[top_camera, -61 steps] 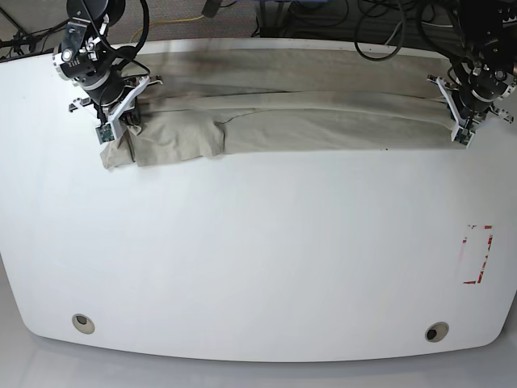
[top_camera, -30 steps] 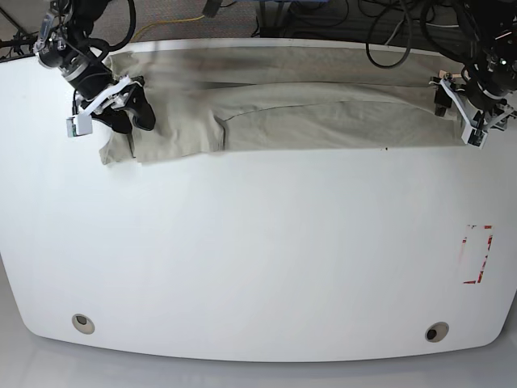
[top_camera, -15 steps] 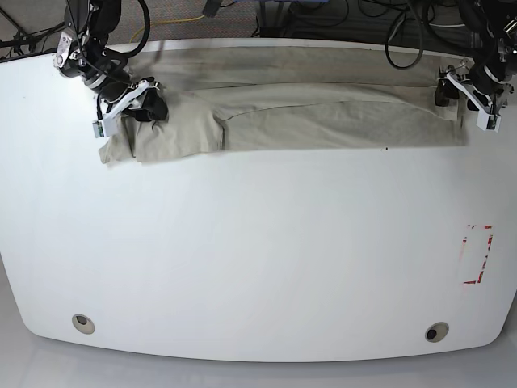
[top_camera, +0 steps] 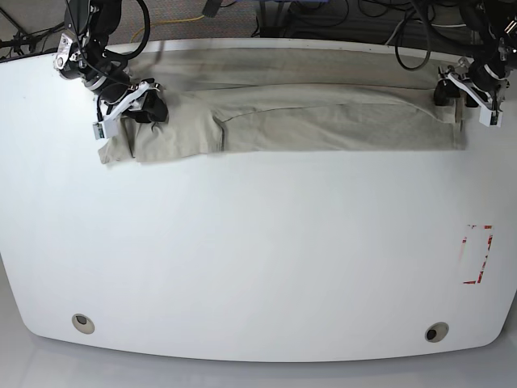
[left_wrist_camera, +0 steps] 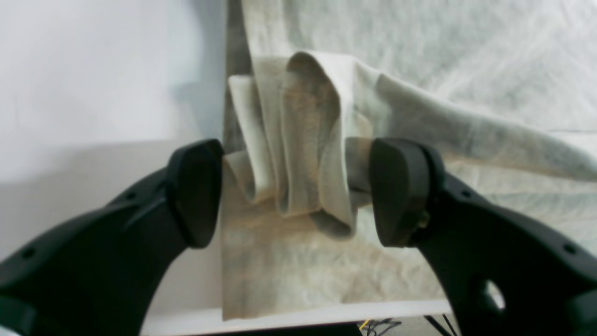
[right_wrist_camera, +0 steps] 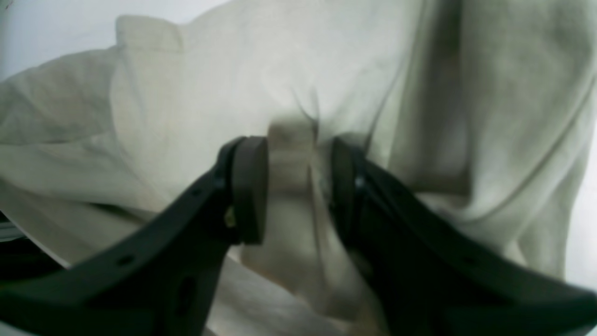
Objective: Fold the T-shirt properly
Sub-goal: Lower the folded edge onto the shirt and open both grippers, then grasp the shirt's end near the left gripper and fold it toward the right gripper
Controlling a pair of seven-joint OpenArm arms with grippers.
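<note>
The pale beige T-shirt [top_camera: 307, 113] lies folded into a long band across the far part of the white table [top_camera: 258, 259]. My right gripper [top_camera: 149, 111] is at the shirt's left end in the base view. In the right wrist view it [right_wrist_camera: 298, 186] is shut on a pinched ridge of the fabric [right_wrist_camera: 210, 93]. My left gripper [top_camera: 446, 94] is at the shirt's right end. In the left wrist view it [left_wrist_camera: 296, 196] has a thick bunch of folded layers [left_wrist_camera: 303, 140] between its parted pads.
The shirt's far edge lies along the table's back edge, with cables [top_camera: 380, 32] behind it. A red-marked rectangle [top_camera: 477, 255] is at the right. Two round holes [top_camera: 82, 323] [top_camera: 436, 331] sit near the front edge.
Both grippers shifted a little at the shirt's two ends. The right gripper swung out left, then returned. The shirt's right end is now bunched.
</note>
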